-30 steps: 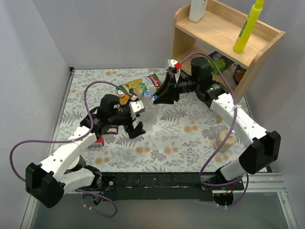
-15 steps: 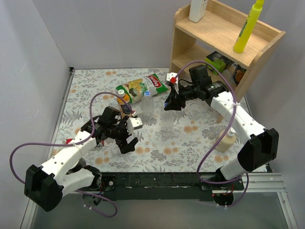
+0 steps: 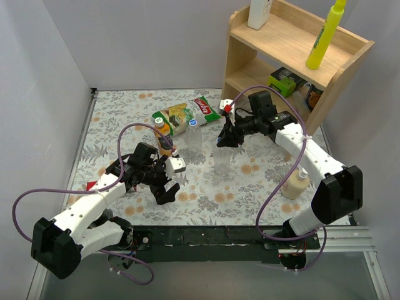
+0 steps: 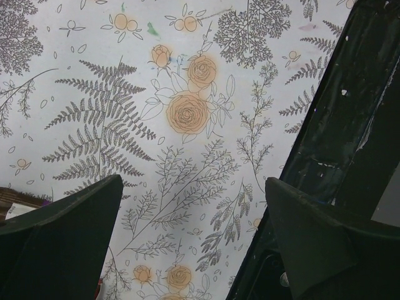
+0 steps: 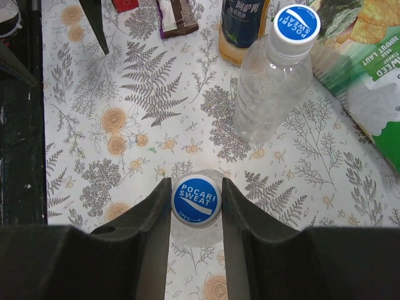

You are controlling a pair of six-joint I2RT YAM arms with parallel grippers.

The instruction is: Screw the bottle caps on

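Now the right claw (image 5: 196, 203) is clenched on a blue cap (image 5: 195, 195) sitting atop a clear bottle (image 3: 222, 164) standing mid-counter (image 3: 262, 181). Meanwhile the left claw (image 4: 194, 187) hangs spread wide, gripping nothing, over the near edge.

your right gripper (image 5: 195, 187) has a finger pressed on each side of a blue cap (image 5: 195, 199) marked pocari sweat, which sits on a clear bottle (image 5: 192, 232) seen straight down. off to the left stands a second clear bottle (image 5: 269, 94) with a second blue cap (image 5: 296, 24) on top. the orange bottle (image 5: 240, 28) is just beside it, and a snack bag (image 5: 369, 69) lies on the far side.
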